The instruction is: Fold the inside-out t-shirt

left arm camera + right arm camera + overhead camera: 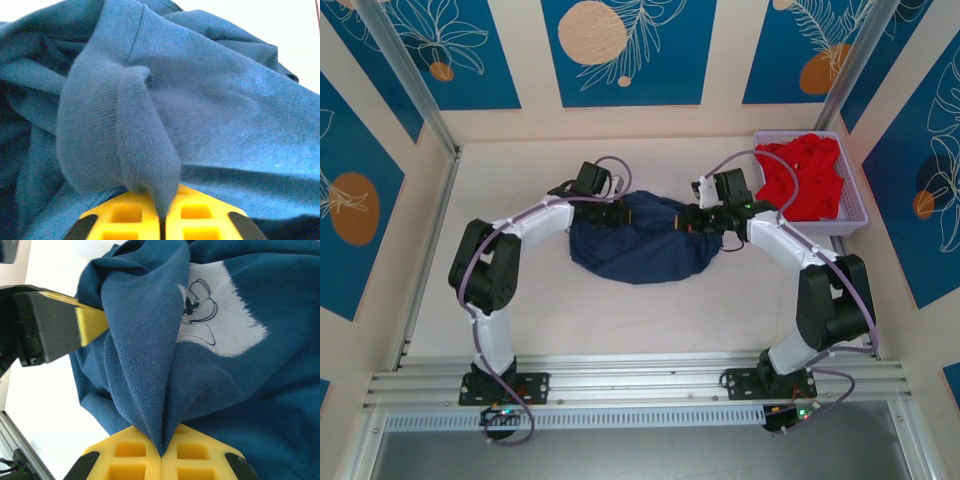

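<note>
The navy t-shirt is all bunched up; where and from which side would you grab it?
Probably by a raised fold on each side of the middle, coming in from the sides. The t-shirt lies crumpled, so its ridges are thin enough to pinch, as the left fingers and right fingers do now.

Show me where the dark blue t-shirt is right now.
From above, the t-shirt lies bunched midway across the table, a fold left of its middle pinched by the left fingers, one right of it by the right fingers.
</note>
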`<state>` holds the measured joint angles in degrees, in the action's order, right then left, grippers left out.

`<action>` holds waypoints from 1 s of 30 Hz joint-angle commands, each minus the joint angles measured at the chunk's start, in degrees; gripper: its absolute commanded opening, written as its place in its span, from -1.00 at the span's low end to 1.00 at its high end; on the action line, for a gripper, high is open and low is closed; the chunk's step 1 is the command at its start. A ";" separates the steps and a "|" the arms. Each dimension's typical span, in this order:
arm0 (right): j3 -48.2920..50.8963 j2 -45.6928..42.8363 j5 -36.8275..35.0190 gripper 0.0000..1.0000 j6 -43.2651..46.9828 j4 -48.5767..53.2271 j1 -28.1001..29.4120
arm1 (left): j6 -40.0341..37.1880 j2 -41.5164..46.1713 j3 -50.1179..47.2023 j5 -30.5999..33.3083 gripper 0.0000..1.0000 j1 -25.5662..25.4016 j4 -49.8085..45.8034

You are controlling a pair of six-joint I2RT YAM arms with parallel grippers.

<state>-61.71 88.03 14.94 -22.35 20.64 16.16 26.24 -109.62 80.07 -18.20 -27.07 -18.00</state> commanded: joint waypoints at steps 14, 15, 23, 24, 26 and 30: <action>12.43 -22.00 -14.85 -0.87 5.39 7.89 1.15 | -5.57 33.12 -15.50 -20.33 -1.00 6.58 7.62; 13.27 -22.32 -15.51 -0.77 6.14 6.85 2.66 | -5.89 33.32 -16.37 -21.22 -1.00 6.59 8.63; 14.33 -23.26 -25.14 -0.10 20.54 -4.08 17.00 | -9.62 33.69 -18.20 -24.00 -1.00 6.54 7.56; 13.89 -22.43 -24.98 -0.08 21.86 -4.87 17.76 | -9.55 33.69 -18.20 -24.06 -1.00 6.55 7.54; 12.67 -20.22 -24.01 0.00 24.68 -6.92 19.04 | -9.71 33.64 -18.11 -24.60 -1.00 6.58 7.30; 9.80 -15.08 -21.08 0.14 27.05 -10.90 19.52 | -9.91 33.77 -18.04 -24.88 -1.00 6.57 6.94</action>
<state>-48.99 70.43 -7.55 -0.12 15.09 35.27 18.09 -76.77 61.30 -40.56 -20.88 -11.53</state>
